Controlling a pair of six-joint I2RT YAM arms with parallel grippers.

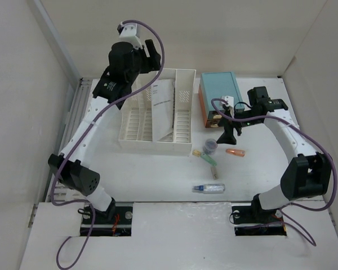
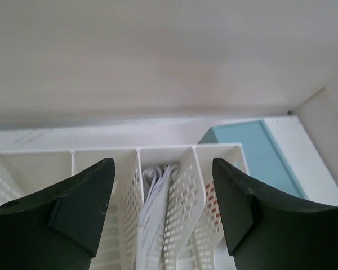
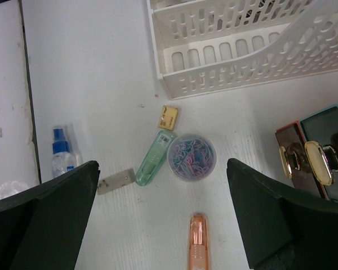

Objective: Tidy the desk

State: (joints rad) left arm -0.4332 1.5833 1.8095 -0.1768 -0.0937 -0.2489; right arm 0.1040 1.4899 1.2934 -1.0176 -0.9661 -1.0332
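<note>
Only the right wrist view shows coloured clips in the round tub (image 3: 191,156), seen between the fingers of the right gripper (image 3: 162,169), which is spread and empty. Only the left wrist view looks down into the file rack (image 2: 183,197) under the left gripper (image 2: 162,163), jaws apart and holding nothing. Papers (image 2: 155,214) stand in one slot. The desk (image 1: 158,174) lies beneath both grippers: matte white, flat, broad.

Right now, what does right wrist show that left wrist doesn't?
Only right wrist: loose items on the desk: spray bottle, green pen-shaped item, tub of paperclips, orange pen-shaped item, tan block, grey block. Only left wrist: papers standing in one compartment of the white file rack, plus the back wall. Both: that rack and the teal box.
</note>
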